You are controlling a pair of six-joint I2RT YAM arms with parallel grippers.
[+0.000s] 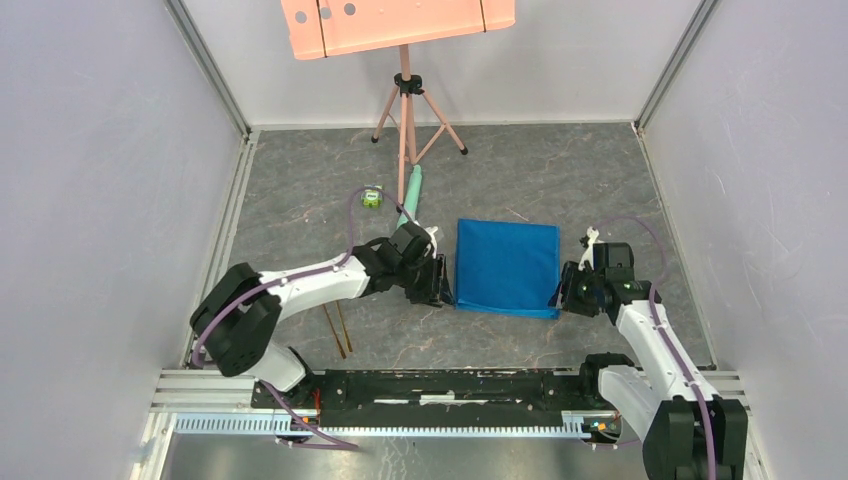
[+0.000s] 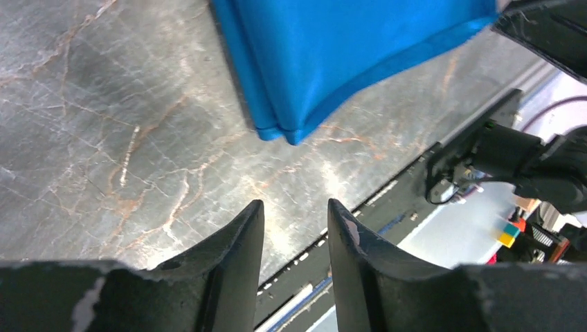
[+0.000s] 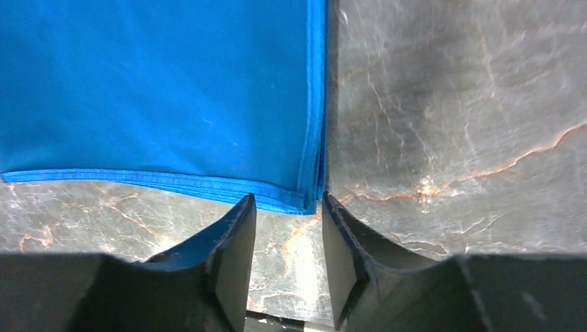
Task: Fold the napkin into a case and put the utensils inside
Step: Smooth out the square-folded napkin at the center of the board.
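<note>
A grey marbled table [image 1: 560,180] fills the scene, and near its middle lies the bright blue cloth napkin [image 1: 507,265], flat as a broad, nearly square rectangle. In the wrist views its near edge and side edges show doubled hems stacked one on the other, so it looks folded over at least once. The left gripper [image 1: 440,283] sits low at the napkin's near left corner, and the right gripper [image 1: 566,290] sits at the near right corner. In the left wrist view the black fingers [image 2: 239,242] stand spread with bare table showing in the gap, and the cloth's corner lies just beyond the tips, untouched. In the right wrist view the fingers [image 3: 235,235] are likewise parted, and the napkin's corner lies right at the tips but is not pinched. Far behind the cloth stands a pink tripod [image 1: 405,110], with a pale green tube [image 1: 412,190] lying at its foot. The gold-coloured metal chopsticks [image 1: 337,328] lie side by side on the table at the near left, beside the left arm and well apart from the napkin. A small green toy [image 1: 372,197] sits just left of the tube. Judged from this, the task is at an early to middle stage. A first fold appears done, but the cloth is too wide to be a narrow pocket. Further folding is left to do, and the utensils have yet to be picked up and slipped inside.
</note>
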